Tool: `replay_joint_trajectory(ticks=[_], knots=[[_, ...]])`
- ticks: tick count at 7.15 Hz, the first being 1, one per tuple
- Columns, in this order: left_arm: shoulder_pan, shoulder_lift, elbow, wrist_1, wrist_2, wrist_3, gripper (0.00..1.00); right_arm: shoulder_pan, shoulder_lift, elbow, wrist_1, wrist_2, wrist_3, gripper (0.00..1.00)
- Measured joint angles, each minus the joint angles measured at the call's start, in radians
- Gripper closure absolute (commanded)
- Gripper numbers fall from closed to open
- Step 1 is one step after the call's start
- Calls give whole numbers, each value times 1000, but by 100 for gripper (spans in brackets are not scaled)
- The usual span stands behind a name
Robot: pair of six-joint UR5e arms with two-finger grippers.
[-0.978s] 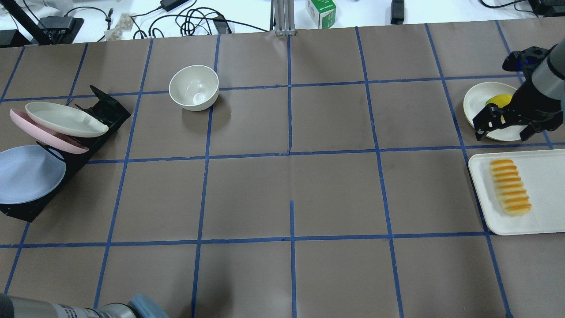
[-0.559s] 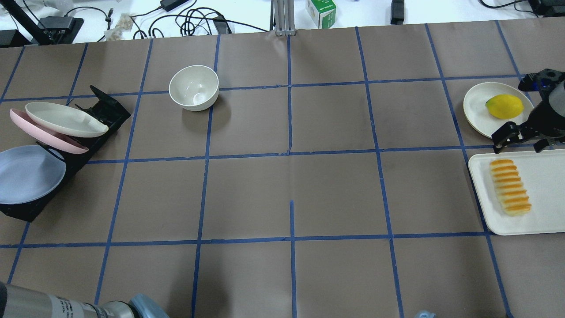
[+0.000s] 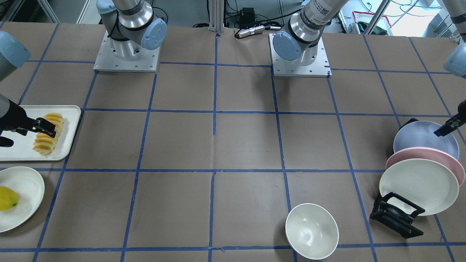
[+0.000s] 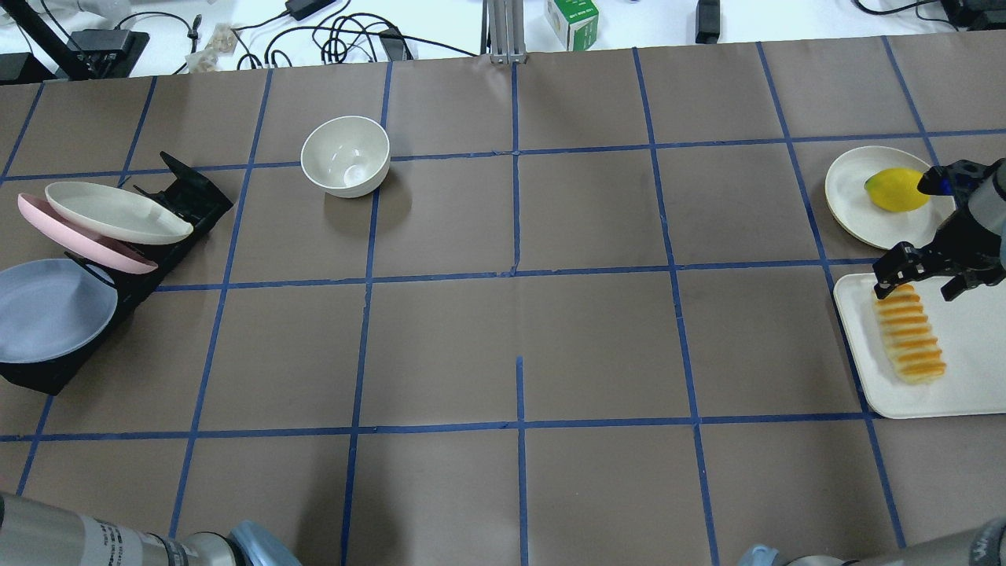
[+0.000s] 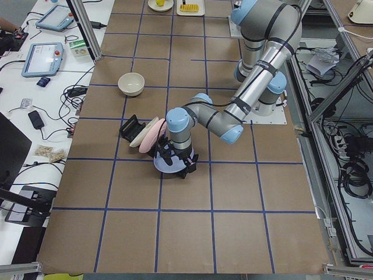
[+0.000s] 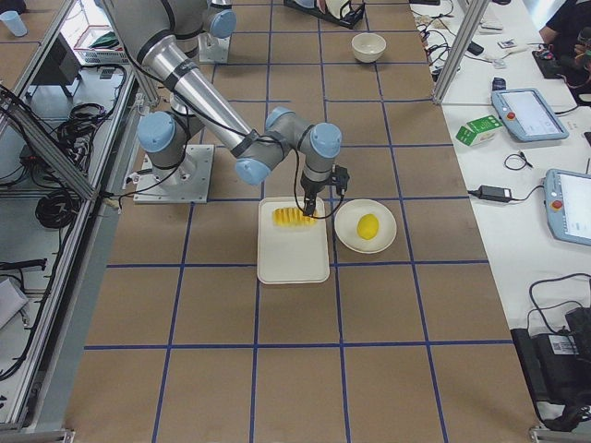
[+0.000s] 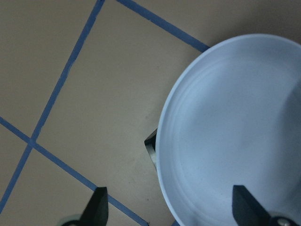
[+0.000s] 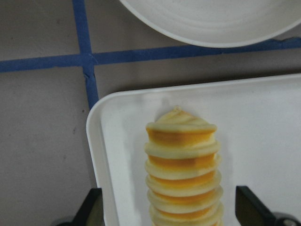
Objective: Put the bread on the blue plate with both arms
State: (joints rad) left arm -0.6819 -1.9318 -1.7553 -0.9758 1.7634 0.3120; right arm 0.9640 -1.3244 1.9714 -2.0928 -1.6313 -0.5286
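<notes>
Bread (image 4: 908,334) – lies flat on the white tray (image 4: 974,377) at my right end of the table. Its long axis runs roughly along the tray's near-to-far line, close to the tray's inner edge.

Right gripper (image 4: 917,289) hangs over the loaf's far end, the end toward the lemon. Its jaws are spread wider than the loaf. In the wrist view there is a finger on each side and bare tray shows in both gaps, so nothing is grasped. I cannot tell how far above the tray the tips are.

Lemon (image 4: 896,190) sits on a cream plate (image 4: 853,192) just beyond the tray, apart from it.

Blue plate (image 4: 47,310) is at the opposite end of the table. It leans in the black rack (image 4: 189,196), in the slot nearest the robot. Behind it in the rack lean the pink plate (image 4: 86,244) and then another cream plate (image 4: 118,212), each overlapping the one before.

Left gripper (image 7: 171,207) is at the blue plate with jaws apart – one finger over the plate's face, the other over the brown table cover, the rim between them. No contact is visible in the wrist view. In the overhead view only the arm's elbow shows, at the bottom left.

A white bowl (image 4: 346,156) stands alone on the far side of the table, right of the rack in the overhead view and well apart from it.
</notes>
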Motion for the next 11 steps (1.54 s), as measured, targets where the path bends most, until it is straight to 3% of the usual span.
replay_joint_trajectory(ticks=[2,4,5,6,7,8,11], knots=[[2,-5,15,-1,-1,-1,61,-18,39,0,-1,-33,0,0],[2,-11,24,-3,-7,-1,61,-23,66,1,0,-40,7,0],[2,-19,24,-3,-10,-1,61,-23,81,0,1,-40,9,34],[2,-25,25,-2,-12,-1,70,-24,88,-1,1,-39,11,75],[2,-28,27,0,-16,-1,80,-24,91,-1,2,-35,12,100],[2,-28,30,0,-25,-1,91,-24,92,-2,6,-32,13,100],[2,-28,32,0,-45,-1,100,-22,75,-12,30,-31,17,100]])
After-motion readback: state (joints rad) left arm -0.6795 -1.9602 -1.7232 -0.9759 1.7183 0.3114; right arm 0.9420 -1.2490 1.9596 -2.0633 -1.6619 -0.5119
